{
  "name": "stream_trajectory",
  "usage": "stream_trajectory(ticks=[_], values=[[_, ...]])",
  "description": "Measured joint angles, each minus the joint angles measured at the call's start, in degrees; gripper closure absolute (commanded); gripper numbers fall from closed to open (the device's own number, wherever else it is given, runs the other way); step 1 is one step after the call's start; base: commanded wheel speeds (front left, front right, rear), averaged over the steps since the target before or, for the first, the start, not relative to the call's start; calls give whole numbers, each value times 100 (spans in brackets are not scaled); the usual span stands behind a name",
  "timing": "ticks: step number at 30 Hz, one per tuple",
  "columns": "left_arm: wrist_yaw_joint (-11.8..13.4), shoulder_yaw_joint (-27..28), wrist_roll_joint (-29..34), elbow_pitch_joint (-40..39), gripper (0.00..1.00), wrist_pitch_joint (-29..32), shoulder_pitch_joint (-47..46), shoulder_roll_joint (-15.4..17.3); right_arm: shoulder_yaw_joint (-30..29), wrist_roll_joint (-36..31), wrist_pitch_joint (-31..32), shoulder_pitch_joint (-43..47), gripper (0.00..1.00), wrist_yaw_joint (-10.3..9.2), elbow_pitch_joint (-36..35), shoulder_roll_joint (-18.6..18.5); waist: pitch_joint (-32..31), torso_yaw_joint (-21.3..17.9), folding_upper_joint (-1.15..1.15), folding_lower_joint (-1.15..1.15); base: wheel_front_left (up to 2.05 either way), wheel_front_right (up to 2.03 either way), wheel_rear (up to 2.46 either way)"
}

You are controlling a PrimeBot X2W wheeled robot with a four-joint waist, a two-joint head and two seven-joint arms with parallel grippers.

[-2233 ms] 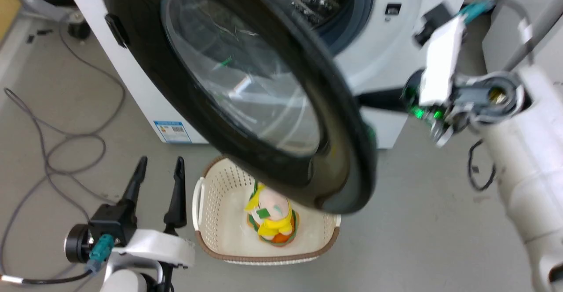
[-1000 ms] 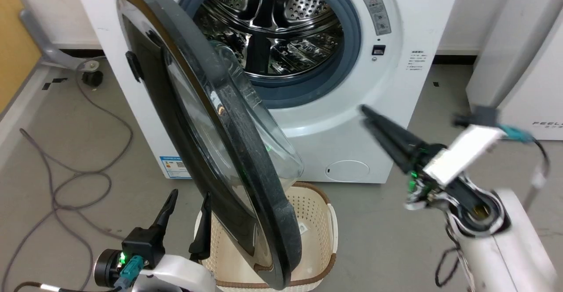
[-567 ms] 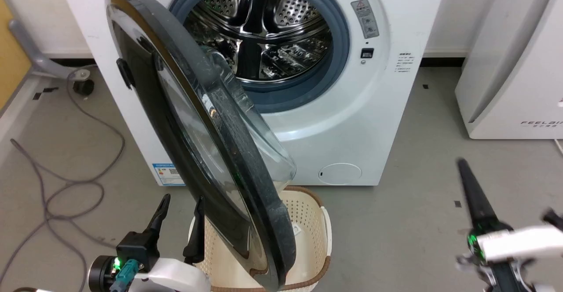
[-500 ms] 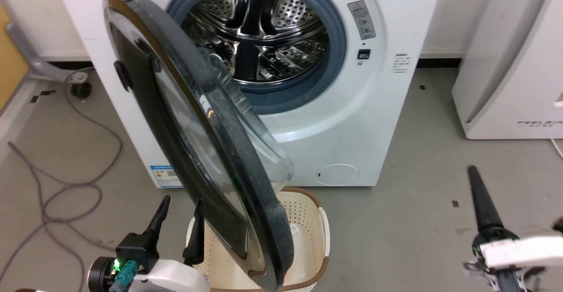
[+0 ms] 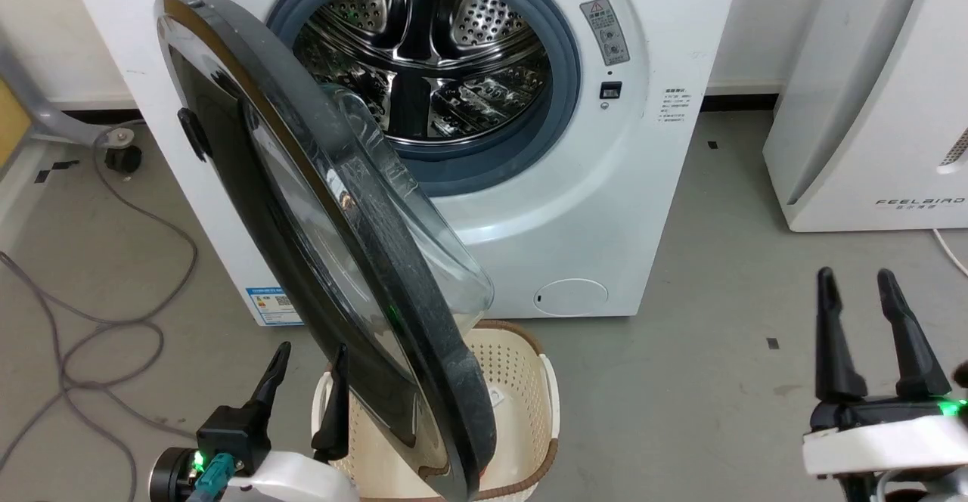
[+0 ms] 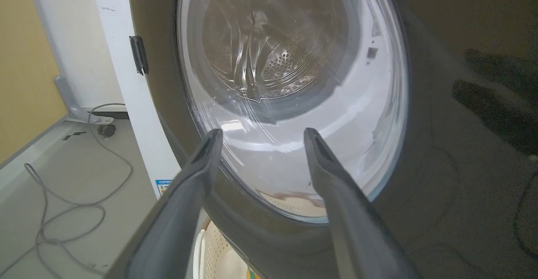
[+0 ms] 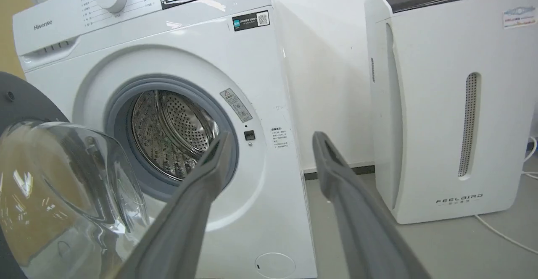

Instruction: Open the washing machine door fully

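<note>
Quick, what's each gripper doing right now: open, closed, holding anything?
Left gripper: open, holding nothing.
Right gripper: open, holding nothing.

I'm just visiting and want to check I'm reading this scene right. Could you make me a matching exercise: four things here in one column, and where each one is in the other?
Things:
1. washing machine door
2. laundry basket
3. grey cable
4. FEELBIRD appliance

Places:
A. in loops on the floor, left of the washing machine
B. standing right of the machine
C. swung out from the drum mouth
D. on the floor under the door

Pairs: 1-C, 2-D, 3-A, 4-B
</note>
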Motion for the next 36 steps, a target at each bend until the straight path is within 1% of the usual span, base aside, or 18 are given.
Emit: stream_trajectory(ticks=[3,7,14,22,23,24,25,26,36], values=[[0,0,-2,1,0,0,-1,0,89,-699,82,134,0,1,-174,10,20,24,0,0,0,0,0],[0,8,-24,5,0,0,-1,0,276,-1120,187,357,0,1,-178,22,38,52,0,0,0,0,0],[-1,7,-32,23,0,0,-1,0,382,-1125,278,662,0,1,256,30,27,93,0,0,0,0,0],[-1,15,-34,18,0,0,-1,0,447,-1098,248,655,0,1,600,30,75,92,0,0,0,0,0],[-5,16,-36,12,13,0,-1,0,449,-1099,244,654,0,1,614,30,79,93,0,0,0,0,0],[-7,20,-41,7,64,0,-1,0,452,-1098,243,652,0,1,624,30,86,94,0,0,0,0,0],[-8,18,-41,4,78,0,-1,0,450,-1098,243,648,0,1,641,30,90,94,0,0,0,0,0],[-9,18,-41,4,100,0,-1,0,453,-1098,243,642,0,1,656,30,92,94,0,0,0,0,0],[-23,25,-41,-35,100,0,-1,-1,503,-1133,226,612,0,1,708,30,96,105,0,0,0,0,0]])
